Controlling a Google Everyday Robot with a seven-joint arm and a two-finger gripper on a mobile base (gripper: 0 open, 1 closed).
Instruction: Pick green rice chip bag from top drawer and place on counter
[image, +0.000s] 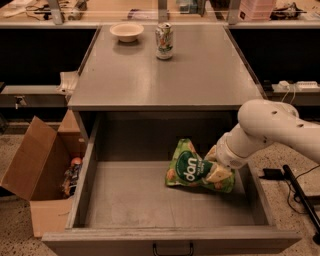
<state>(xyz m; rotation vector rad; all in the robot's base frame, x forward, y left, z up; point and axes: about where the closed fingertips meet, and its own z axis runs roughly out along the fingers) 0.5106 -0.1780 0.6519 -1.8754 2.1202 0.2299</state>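
Observation:
The green rice chip bag lies at the right of the open top drawer, its dark round logo facing up. My gripper reaches down from the white arm on the right and is shut on the bag's right end; one tan finger lies across the bag. The bag's left end is tilted up slightly off the drawer floor. The grey counter sits directly above and behind the drawer.
A white bowl and a green-white drink can stand at the back of the counter. An open brown cardboard box with items inside stands on the floor left of the drawer. Cables lie on the floor at the right.

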